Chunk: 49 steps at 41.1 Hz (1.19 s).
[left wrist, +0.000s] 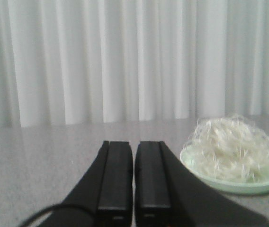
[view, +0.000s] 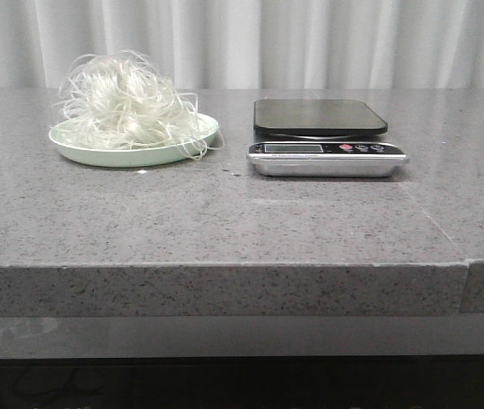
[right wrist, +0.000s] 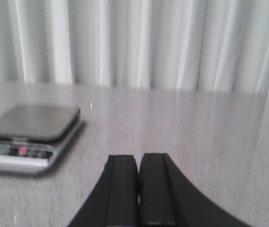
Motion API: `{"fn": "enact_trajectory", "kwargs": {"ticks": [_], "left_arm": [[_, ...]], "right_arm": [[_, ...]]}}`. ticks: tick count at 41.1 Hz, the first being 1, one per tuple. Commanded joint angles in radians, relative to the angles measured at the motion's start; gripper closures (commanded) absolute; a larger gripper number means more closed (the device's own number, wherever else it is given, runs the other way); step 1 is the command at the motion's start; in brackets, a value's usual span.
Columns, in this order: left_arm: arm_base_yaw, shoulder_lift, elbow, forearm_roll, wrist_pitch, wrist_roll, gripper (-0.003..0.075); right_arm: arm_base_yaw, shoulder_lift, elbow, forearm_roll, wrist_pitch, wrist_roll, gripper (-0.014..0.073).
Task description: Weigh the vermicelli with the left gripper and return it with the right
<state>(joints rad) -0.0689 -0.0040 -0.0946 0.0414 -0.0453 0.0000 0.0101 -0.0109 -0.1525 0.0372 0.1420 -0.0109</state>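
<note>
The vermicelli sits heaped on a pale green plate toward the left of the grey stone table, with a few loose strands trailing over the plate's right rim. A kitchen scale stands just beside the plate on the right, apart from it, its dark platform bare and its display strip and buttons facing the robot. In the left wrist view the left gripper has its two black fingers pressed together with only a thin seam between them, holding nothing; the vermicelli lies ahead of it and off toward the scale side, resting on the table level and not yet reached. The right gripper is likewise closed and empty, with the scale ahead of it and off toward the plate side. Neither arm appears in the front view. Judgement: the left arm is the nearer to the clump, which suits the weighing step, and nothing of the task is yet done. The clump is roughly round with no clear long axis, so approach angle matters little; the fingers must first part. The table surface is flat and faintly glossy; a white pleated curtain closes the background.
</note>
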Motion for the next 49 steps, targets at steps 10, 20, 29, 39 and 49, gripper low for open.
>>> {"fn": "enact_trajectory", "kwargs": {"ticks": [10,20,29,39,49], "left_arm": [[-0.008,0.137,-0.432,-0.010,0.184,0.000,0.0577],[-0.008,0.337,-0.648,-0.016,0.377,0.000,0.0577],[-0.008,0.483,-0.654,-0.018,0.452,0.000,0.0577],[-0.008,0.601,-0.654,-0.018,0.489,0.000,0.0577],[-0.008,0.699,-0.654,-0.018,0.496,0.000,0.0573]], "right_arm": [[-0.003,0.175,-0.414,-0.010,0.133,0.000,0.0434],[-0.003,0.394,-0.616,-0.010,0.305,0.000,0.0434],[-0.003,0.538,-0.633,-0.010,0.353,0.000,0.0434],[-0.003,0.668,-0.631,-0.010,0.397,0.000,0.0434],[-0.003,0.774,-0.621,-0.010,0.405,0.000,0.0426]]}}
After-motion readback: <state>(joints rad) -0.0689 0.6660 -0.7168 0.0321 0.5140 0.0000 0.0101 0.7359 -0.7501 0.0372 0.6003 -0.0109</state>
